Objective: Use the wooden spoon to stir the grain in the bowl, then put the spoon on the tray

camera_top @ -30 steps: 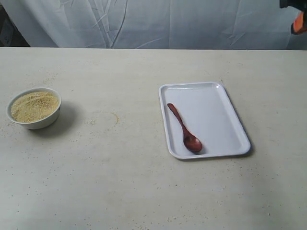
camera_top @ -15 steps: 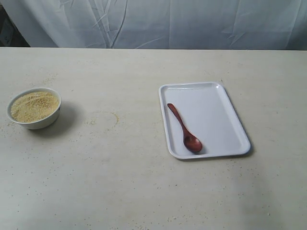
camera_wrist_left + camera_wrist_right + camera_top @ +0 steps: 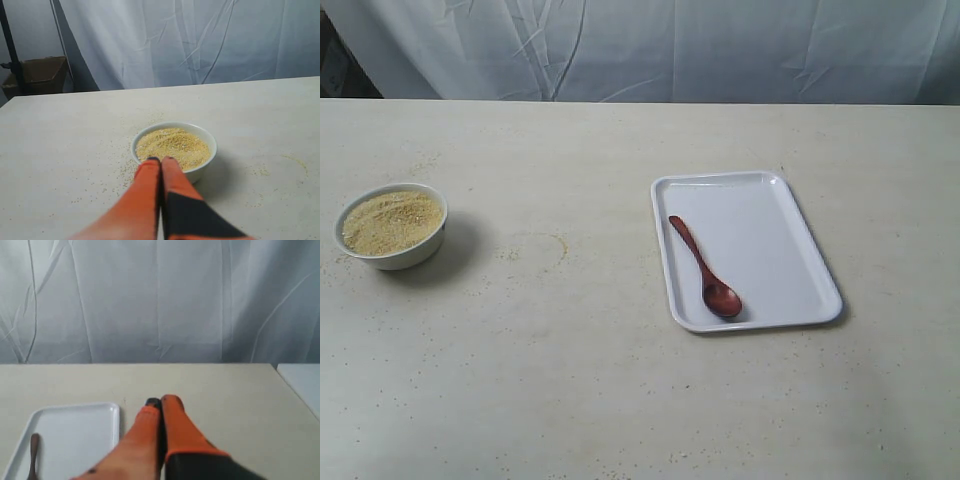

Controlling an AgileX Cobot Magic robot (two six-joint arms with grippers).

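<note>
The dark reddish-brown wooden spoon point(image 3: 705, 268) lies inside the white tray point(image 3: 790, 235), its oval bowl toward the near edge. At the far left of the table stands the small white bowl point(image 3: 408, 256), full of yellow-beige grain point(image 3: 390, 220). Neither arm shows in the exterior view. In the left wrist view my left gripper point(image 3: 160, 159) is shut and empty, held short of the bowl point(image 3: 207, 162) of grain point(image 3: 172, 146). My right gripper point(image 3: 161, 402) is shut and empty as well, hanging beside the tray point(image 3: 75, 432), where part of the spoon handle point(image 3: 33, 455) shows.
Loose grains are scattered on the table around the bowl point(image 3: 122, 172) and between bowl and tray point(image 3: 555, 248). A white curtain point(image 3: 650, 45) closes off the back. A cardboard box point(image 3: 37, 75) stands beyond the table's far corner.
An orange gripper tip seen at the top right corner two seconds ago has left the exterior view. Spoon, tray and bowl have not moved.
</note>
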